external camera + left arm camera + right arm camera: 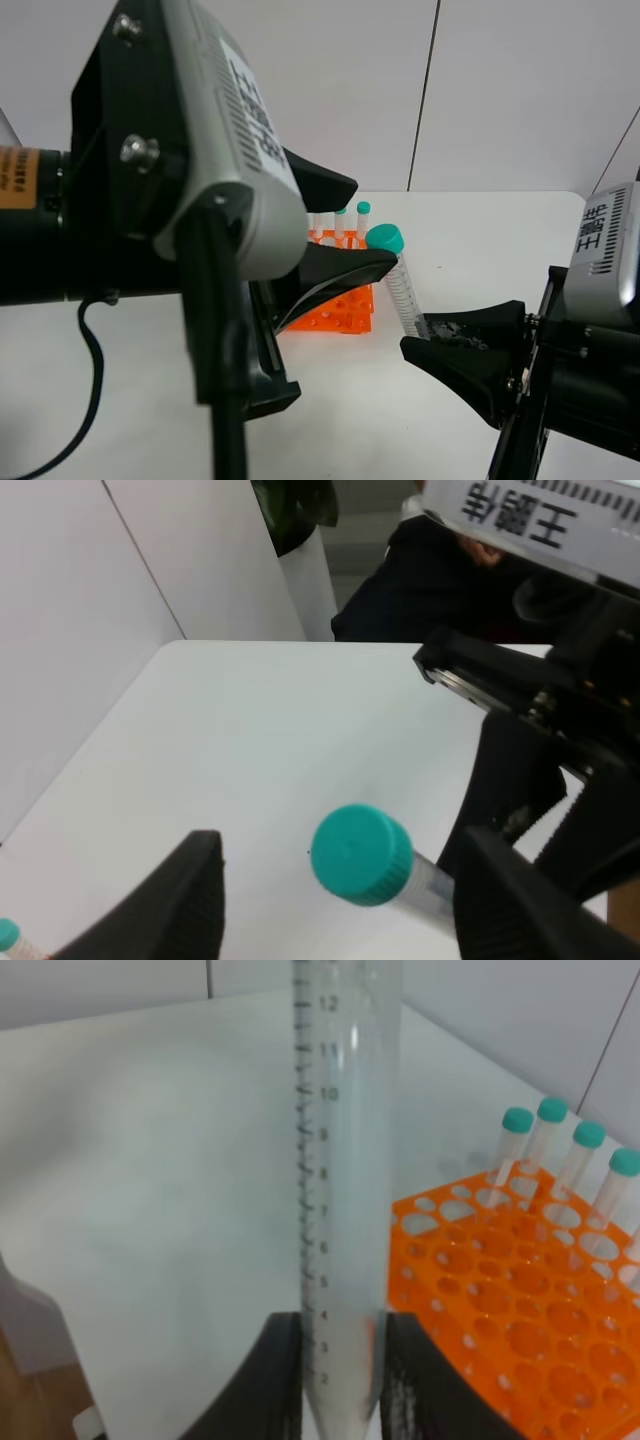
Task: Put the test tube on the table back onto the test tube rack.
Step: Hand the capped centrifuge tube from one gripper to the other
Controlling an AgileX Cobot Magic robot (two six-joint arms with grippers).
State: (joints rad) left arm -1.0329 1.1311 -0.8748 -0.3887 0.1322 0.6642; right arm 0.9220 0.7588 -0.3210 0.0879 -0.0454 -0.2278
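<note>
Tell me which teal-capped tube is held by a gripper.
The tube clamped near its pointed tip by the right gripper. The other tubes stand in the orange rack, with no gripper on them.

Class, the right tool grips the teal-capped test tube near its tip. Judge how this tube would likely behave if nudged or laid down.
The test tube looks clear and empty, so probably light. Pinched only near its tip by the right tool, its smooth wall may slip or pivot. Laid on the table, the round body would likely roll.
</note>
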